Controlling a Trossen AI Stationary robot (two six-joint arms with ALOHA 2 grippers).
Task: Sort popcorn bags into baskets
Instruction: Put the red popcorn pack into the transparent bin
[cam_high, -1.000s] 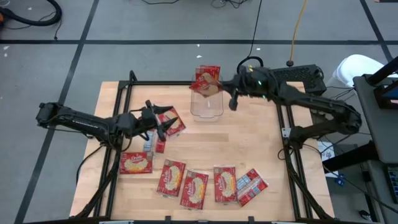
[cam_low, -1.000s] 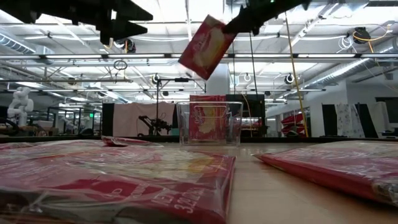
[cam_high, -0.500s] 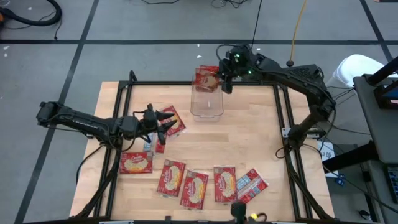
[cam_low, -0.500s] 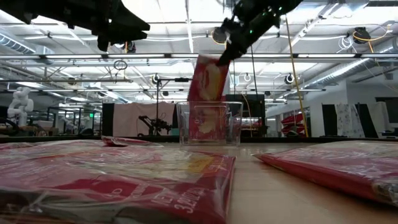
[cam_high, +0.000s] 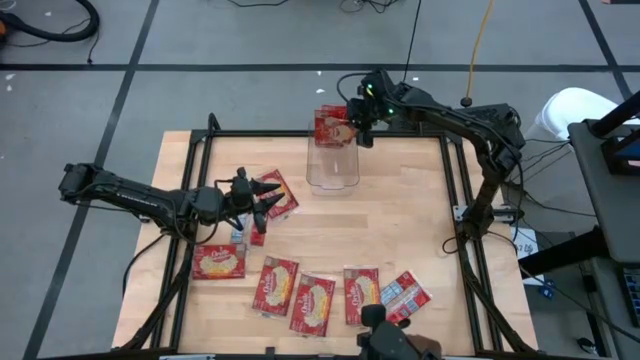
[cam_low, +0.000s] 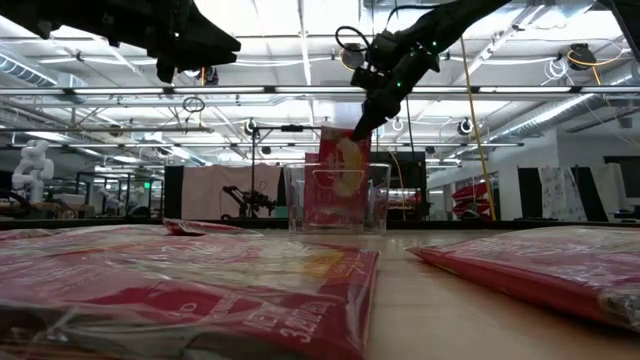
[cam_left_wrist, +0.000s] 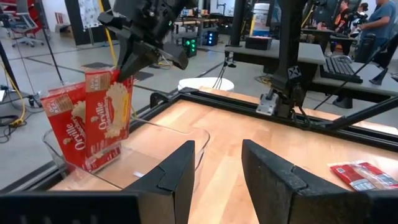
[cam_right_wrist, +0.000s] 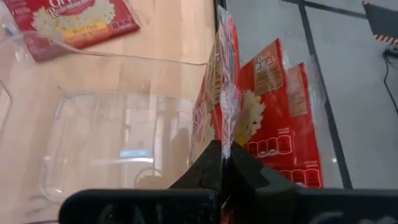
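The clear bin (cam_high: 333, 168) stands near the table's far edge; it also shows in the low view (cam_low: 337, 198) and the left wrist view (cam_left_wrist: 158, 158). Red popcorn packets (cam_high: 333, 127) stand upright in its far end. My right gripper (cam_high: 362, 128) is above that end, shut on the nearest packet (cam_low: 338, 180). My left gripper (cam_high: 268, 197) hovers open above loose packets (cam_high: 278, 196) on the table's left side. Several more packets (cam_high: 312, 303) lie flat along the near edge. My right gripper pinches the packet's top edge (cam_right_wrist: 224, 134) between its two fingers, coming from above and slanting from the table's right. The packet hangs upright inside the bin below the fingers, beside another packet (cam_right_wrist: 273, 118). Its lower end is still above the bin's floor (cam_low: 336, 226).
A black frame (cam_high: 452, 190) runs around the table's edges. Flat packets lie at the near left (cam_high: 220, 262) and near middle (cam_high: 361, 295); one shows a silvery-blue side (cam_high: 403, 298). Bare wood (cam_high: 400, 220) lies between the bin and the near row.
My right gripper has moved toward the table's far edge and down, staying shut. The packet it holds hung tilted above the bin; it has turned upright and gone down into the bin's far end, beside the packet standing there.
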